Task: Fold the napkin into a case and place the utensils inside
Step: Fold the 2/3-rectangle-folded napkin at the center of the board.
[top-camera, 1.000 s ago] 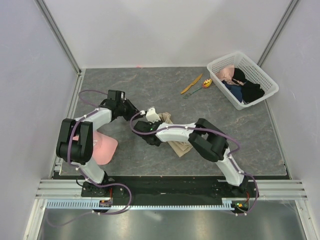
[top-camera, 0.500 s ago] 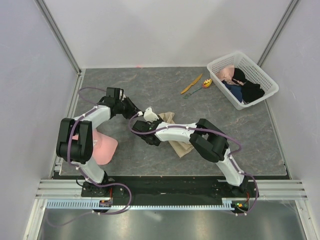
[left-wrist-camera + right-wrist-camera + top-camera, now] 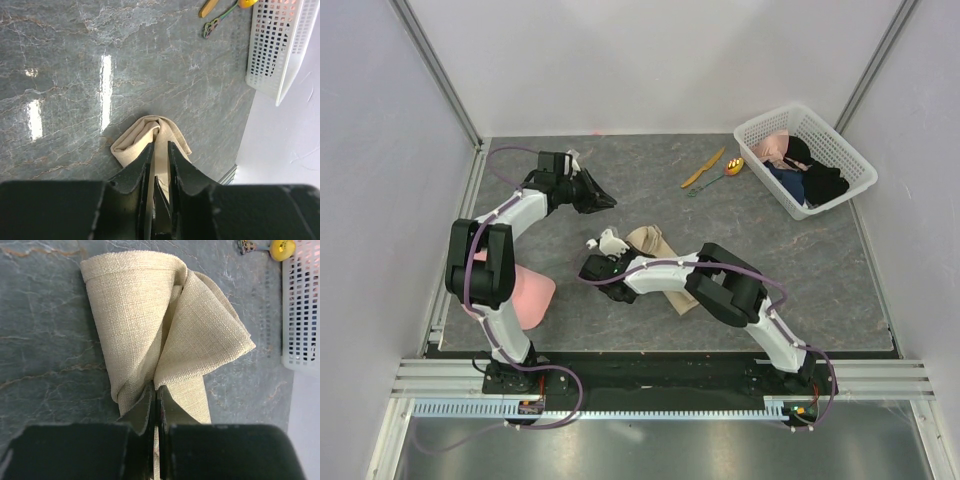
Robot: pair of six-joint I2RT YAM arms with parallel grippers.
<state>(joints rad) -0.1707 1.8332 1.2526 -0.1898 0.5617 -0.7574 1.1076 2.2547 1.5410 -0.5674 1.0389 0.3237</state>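
Note:
The beige napkin [image 3: 648, 240] lies folded and bunched at mid-table, partly under my right arm. My right gripper [image 3: 618, 262] is shut, pinching the napkin [image 3: 135, 315] where its two folds gather at the fingertips [image 3: 156, 386]. My left gripper [image 3: 605, 198] hovers apart from the cloth, up and to the left. It is open only by a narrow slit [image 3: 159, 145] with nothing in it, and the napkin [image 3: 135, 142] shows beyond. The orange knife [image 3: 704, 167] and the green-handled spoon [image 3: 720, 177] lie side by side at the back, left of the basket.
A white basket [image 3: 752, 133] of dark and pink clothes stands at the back right. It also shows as the basket [image 3: 272, 50] in the left wrist view and the basket [image 3: 300, 305] in the right wrist view. A pink cap [image 3: 528, 295] lies by the left arm's base.
My left gripper has drawn away from the napkin toward the back. My right gripper has stayed in place, shut on the cloth, and the napkin lies about where it was.

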